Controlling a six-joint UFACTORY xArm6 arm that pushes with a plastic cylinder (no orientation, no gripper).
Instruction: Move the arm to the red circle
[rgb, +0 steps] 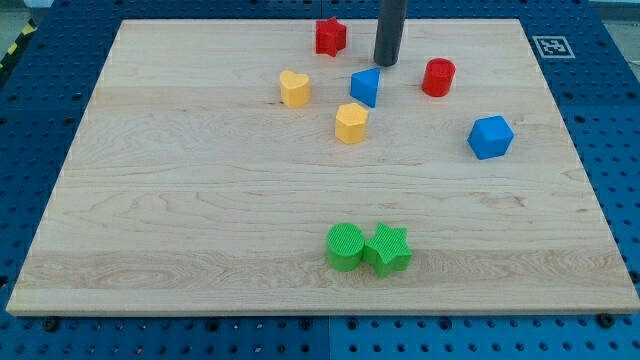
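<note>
1. My tip (386, 63) is a bare rod with no jaws to open or close. It sits at upper centre, just above the blue block (366, 86).
2. The red circle (438, 77) lies near, to its right; I judge a short rightward slide best.
3. Count: two red, two yellow, two blue, two green blocks.

I see a pale wooden tabletop (200, 220) resting on a blue perforated base (40, 130), a black-and-white marker tag (552, 46) at its top right corner, under even light
</note>
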